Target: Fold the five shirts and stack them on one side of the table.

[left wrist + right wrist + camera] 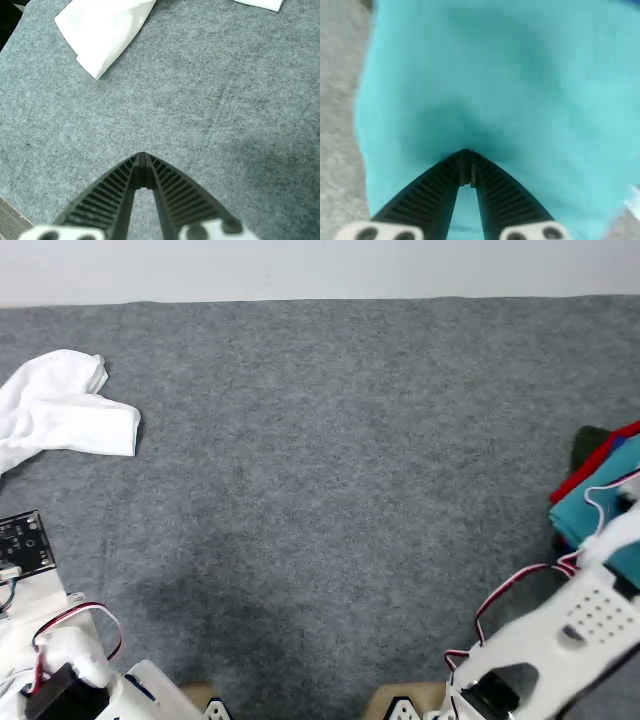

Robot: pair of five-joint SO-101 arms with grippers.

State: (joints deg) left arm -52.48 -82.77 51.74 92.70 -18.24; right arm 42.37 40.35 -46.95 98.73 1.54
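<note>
A crumpled white shirt (60,410) lies on the grey mat (330,460) at the far left; its folded corner (102,32) sits ahead of my left gripper (145,162). That gripper is shut with nothing in it and hovers high over bare mat. At the right edge lies a stack of shirts (600,485): dark green, red, then teal on top. My right gripper (466,159) is shut, and its tips move just above the teal shirt (510,85). The right arm (565,635) rises from the near right corner.
A circuit board (22,543) and red and white wires (70,625) are mounted on the left arm. The mat's wide middle is bare grey felt. A pale wall (320,268) runs behind the far edge.
</note>
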